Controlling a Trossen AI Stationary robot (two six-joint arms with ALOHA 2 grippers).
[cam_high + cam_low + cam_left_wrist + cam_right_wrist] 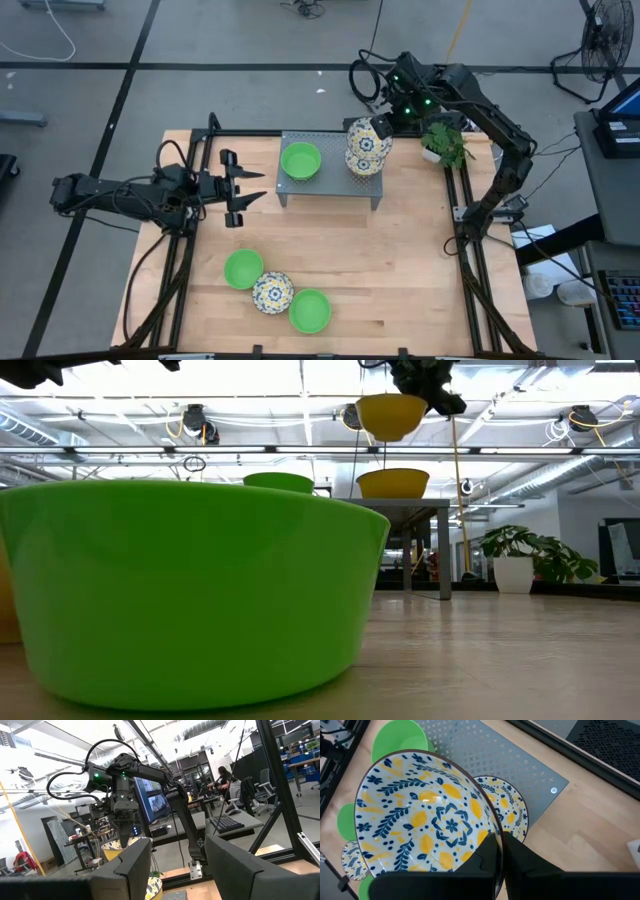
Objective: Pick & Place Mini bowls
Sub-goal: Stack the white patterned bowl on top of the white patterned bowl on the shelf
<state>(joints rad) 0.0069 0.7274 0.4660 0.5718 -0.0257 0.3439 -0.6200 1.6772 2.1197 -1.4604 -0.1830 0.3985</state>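
My right gripper (378,127) is shut on a white bowl with blue-and-yellow flowers (425,815), held over the grey perforated stand (330,190). A second floral bowl (512,810) and a green bowl (301,160) rest with their bases on the stand. Two green bowls (243,268) (310,311) and a floral one (272,292) sit close together on the table near its front edge. My left gripper (248,188) hovers open to the left of the stand, touching nothing. My right gripper pinches the floral bowl's rim (487,815), one finger inside the bowl and one outside. The fingers (425,385) come down from above at the rim's far right side. The bowl (392,415) is lifted clear, just above the other floral bowl (393,482) on the stand.
A small potted plant (443,143) stands at the table's far right, close to my right arm. Black frame rails run along both sides of the table (400,270). One green bowl (190,590) sits directly before the low camera. Bare wood lies between the stand and the front bowls.
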